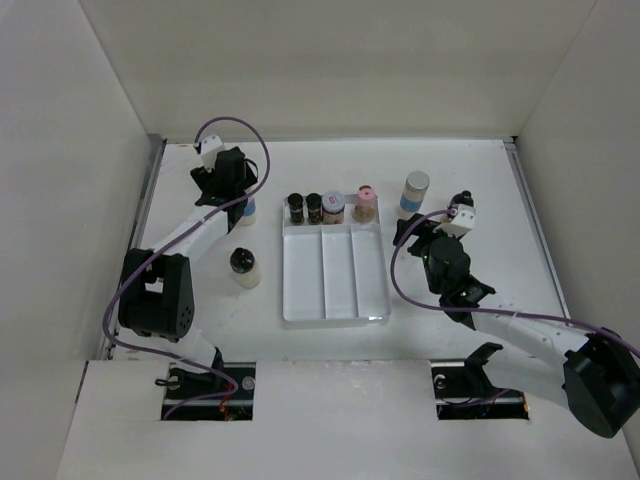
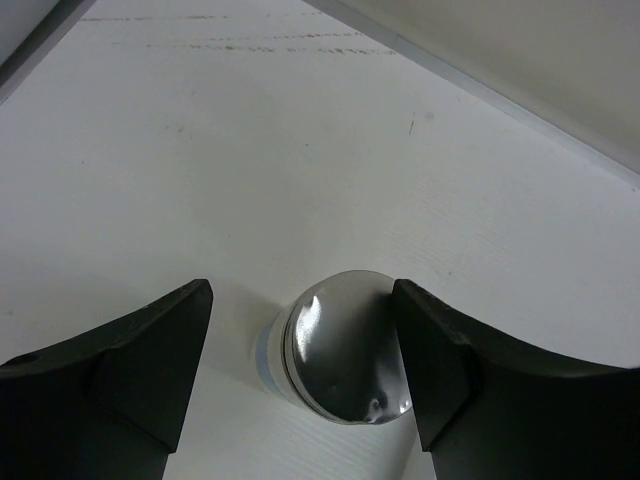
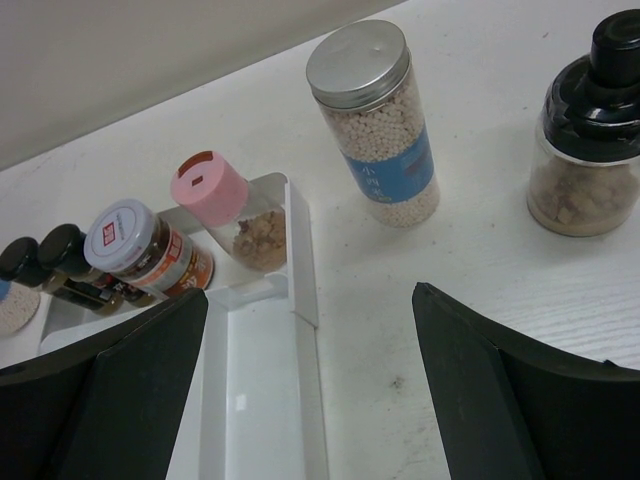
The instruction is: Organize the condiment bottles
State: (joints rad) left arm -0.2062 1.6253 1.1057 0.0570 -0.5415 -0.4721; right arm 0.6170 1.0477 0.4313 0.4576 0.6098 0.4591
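Observation:
My left gripper stands astride a pale cylinder bottle with a shiny grey lid and blue label, left of the tray. Its right finger is above the lid; the left finger stands apart. Two dark black-capped bottles, a red-labelled jar and a pink-capped bottle stand at the far end of the clear divided tray. Another pale cylinder and a black-capped jar stand right of the tray. A black-capped bottle stands near left. My right gripper hangs open and empty to the right of the tray.
White walls close in the table on the left, back and right. A metal rail runs along the left wall by the left gripper. Purple cables loop over both arms.

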